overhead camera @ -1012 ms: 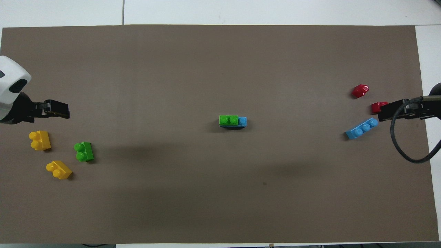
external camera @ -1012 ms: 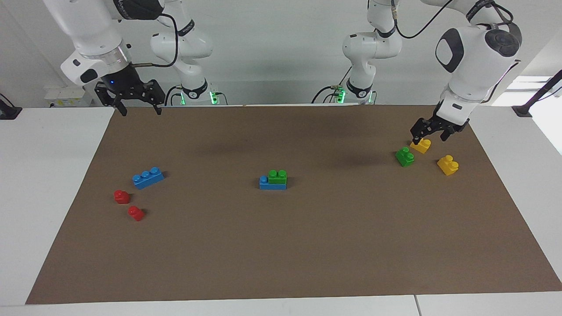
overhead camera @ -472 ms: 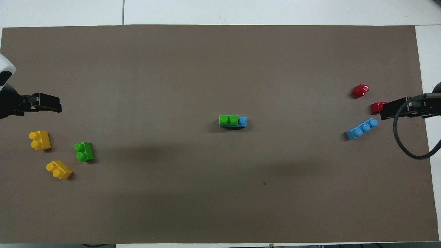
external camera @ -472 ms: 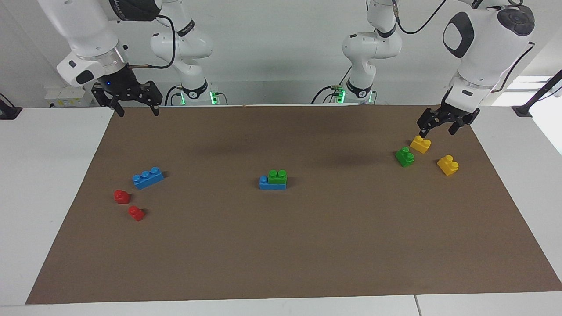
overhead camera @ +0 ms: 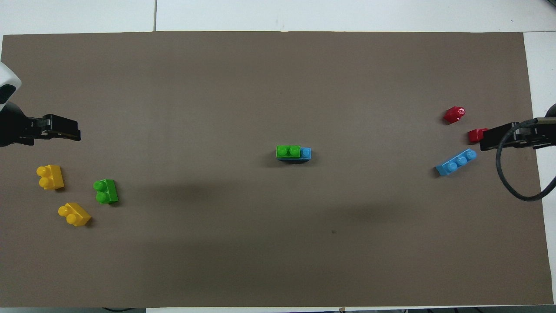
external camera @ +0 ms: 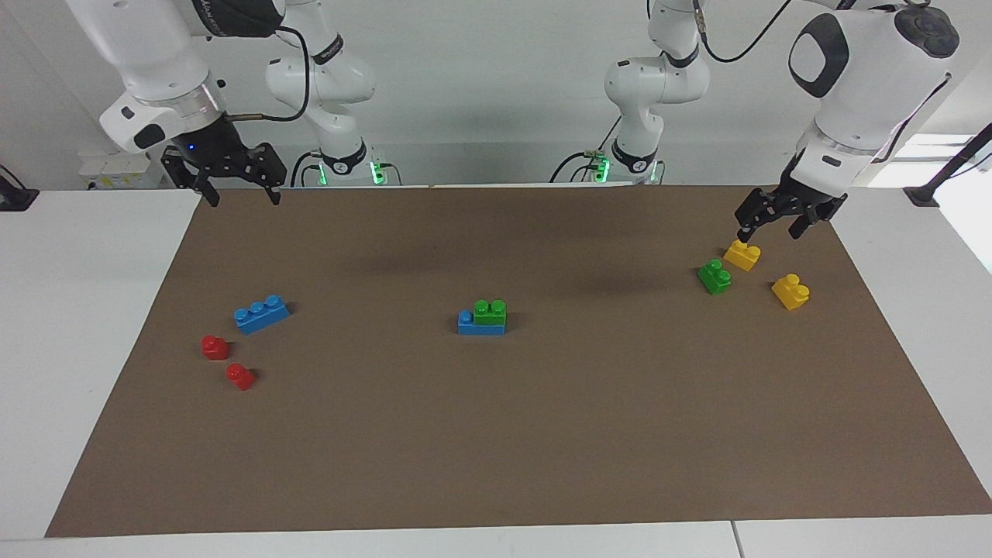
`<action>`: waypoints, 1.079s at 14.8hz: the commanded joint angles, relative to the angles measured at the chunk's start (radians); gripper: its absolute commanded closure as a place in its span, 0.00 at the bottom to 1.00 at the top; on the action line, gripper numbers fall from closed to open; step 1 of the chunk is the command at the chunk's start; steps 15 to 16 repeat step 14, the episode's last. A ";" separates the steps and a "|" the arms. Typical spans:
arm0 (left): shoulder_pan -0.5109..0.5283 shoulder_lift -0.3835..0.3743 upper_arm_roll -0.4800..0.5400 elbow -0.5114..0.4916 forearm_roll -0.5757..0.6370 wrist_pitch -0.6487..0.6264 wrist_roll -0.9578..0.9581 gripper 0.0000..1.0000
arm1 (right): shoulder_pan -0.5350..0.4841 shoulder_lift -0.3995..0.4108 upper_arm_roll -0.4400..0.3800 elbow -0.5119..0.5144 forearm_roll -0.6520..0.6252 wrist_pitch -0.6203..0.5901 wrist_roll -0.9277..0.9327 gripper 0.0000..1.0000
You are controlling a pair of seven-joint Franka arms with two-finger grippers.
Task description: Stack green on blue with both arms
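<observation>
While green brick (external camera: 490,311) is sitting on blue brick (external camera: 480,325) mid-mat, I am hovering my left gripper (external camera: 783,220) open, empty, above a yellow brick (external camera: 742,254), right gripper (external camera: 236,184) waiting open, no readable writing.

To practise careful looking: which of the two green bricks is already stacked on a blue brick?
The green brick at the mat's middle, sitting on a blue brick. The other green brick lies on the mat beside the yellow bricks.

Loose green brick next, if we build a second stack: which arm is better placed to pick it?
Left, probably. The left gripper hangs open over the mat by the yellow bricks, close to the loose green brick. The right gripper is up at the opposite end, nearer the loose blue brick.
</observation>
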 commanded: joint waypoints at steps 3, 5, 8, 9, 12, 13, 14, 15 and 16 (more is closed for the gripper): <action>0.002 0.021 0.003 0.027 -0.020 -0.016 0.011 0.00 | -0.019 0.011 0.008 0.019 -0.019 -0.009 -0.029 0.00; 0.002 0.018 0.003 0.030 -0.018 -0.047 0.012 0.00 | -0.019 0.011 0.008 0.019 -0.016 -0.011 -0.026 0.00; 0.002 0.014 0.003 0.030 -0.018 -0.099 0.014 0.00 | -0.033 0.011 0.010 0.017 -0.006 -0.009 -0.018 0.00; 0.002 0.014 0.003 0.032 -0.018 -0.102 0.012 0.00 | -0.033 0.011 0.010 0.017 -0.003 -0.011 -0.018 0.00; 0.004 0.014 0.003 0.032 -0.018 -0.104 0.012 0.00 | -0.033 0.011 0.010 0.017 -0.001 -0.011 -0.018 0.00; 0.004 0.014 0.003 0.032 -0.020 -0.104 0.012 0.00 | -0.033 0.011 0.011 0.019 -0.001 -0.011 -0.018 0.00; 0.004 0.014 0.003 0.032 -0.018 -0.104 0.012 0.00 | -0.033 0.011 0.010 0.017 -0.001 -0.011 -0.018 0.00; 0.004 0.014 0.003 0.032 -0.018 -0.104 0.012 0.00 | -0.033 0.011 0.010 0.017 -0.001 -0.011 -0.018 0.00; 0.004 0.014 0.003 0.032 -0.018 -0.104 0.012 0.00 | -0.033 0.011 0.010 0.017 -0.001 -0.011 -0.018 0.00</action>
